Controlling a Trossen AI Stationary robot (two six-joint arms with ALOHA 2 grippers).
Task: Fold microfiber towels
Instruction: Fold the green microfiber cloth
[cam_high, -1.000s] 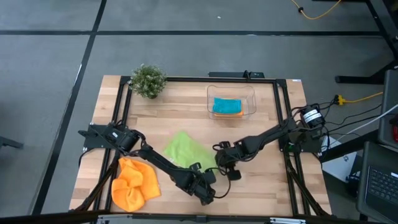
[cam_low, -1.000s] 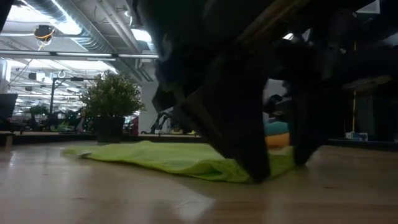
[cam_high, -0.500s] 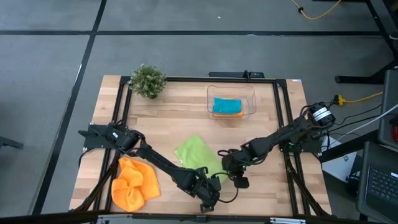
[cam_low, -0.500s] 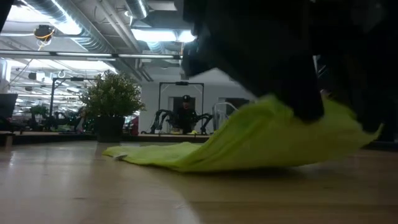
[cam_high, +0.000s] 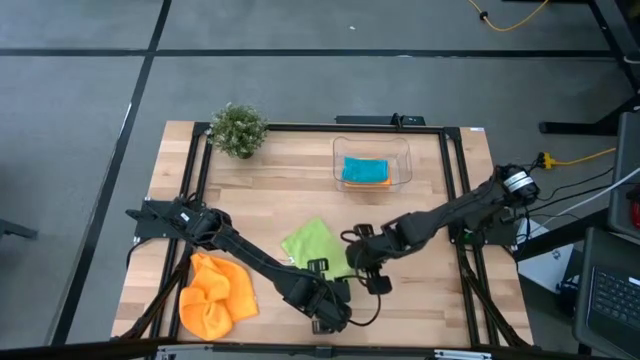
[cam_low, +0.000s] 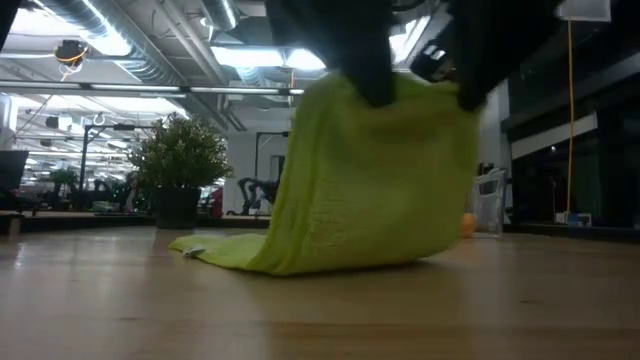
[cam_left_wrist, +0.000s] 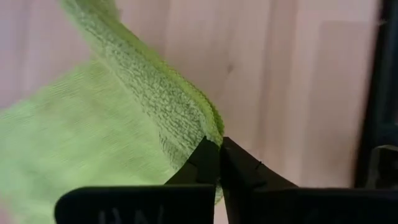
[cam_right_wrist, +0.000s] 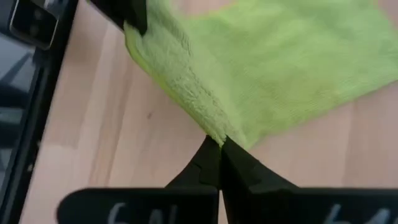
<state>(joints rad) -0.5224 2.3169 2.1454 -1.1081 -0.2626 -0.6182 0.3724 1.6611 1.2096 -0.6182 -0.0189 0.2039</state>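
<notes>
We are seeing bare table (cam_high: 440, 300) lying open at lower right and upper centre-left; the potted plant (cam_high: 239, 129), clear tub (cam_high: 372, 165) and orange towel (cam_high: 216, 296) are blocking upper and lower-left passages.

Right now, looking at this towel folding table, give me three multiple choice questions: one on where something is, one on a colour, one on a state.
1. Where does the teal blue towel lie?
A. inside the clear plastic tub
B. beside the potted plant
C. on the floor

2. What colour is the towel that both grippers hold?
A. orange
B. lime green
C. teal blue

3. How is the held towel?
A. flat on the table
B. one edge lifted, the far edge resting on the table
C. folded in the tub

Answers:
1 A: the high view shows it in the tub, on something orange.
2 B: the left gripper and the right gripper each pinch the lime green towel.
3 B: the low view shows it hanging from above, its far edge on the table.
</notes>
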